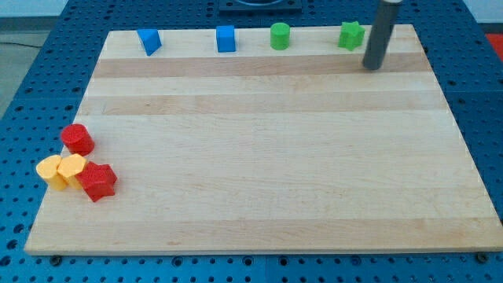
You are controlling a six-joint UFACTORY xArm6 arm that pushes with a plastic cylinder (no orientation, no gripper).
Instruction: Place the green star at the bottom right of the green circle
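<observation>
wooden board [267, 157] on blue pegboard [47, 79]. no claw, just a rod holding nothing; my tip [372, 67] sits just right of green star [351, 35], apart, at the view's top right. green circle [280, 36] left of the star, bare board between. blue cube [225, 38], blue triangle [149, 42] further left. red star [97, 181], red cylinder [77, 139], two yellow blocks [61, 170] at left edge.

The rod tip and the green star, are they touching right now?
Apart. The camera view shows a strip of bare wood between my tip and the green star, with my tip to its lower right.
</observation>
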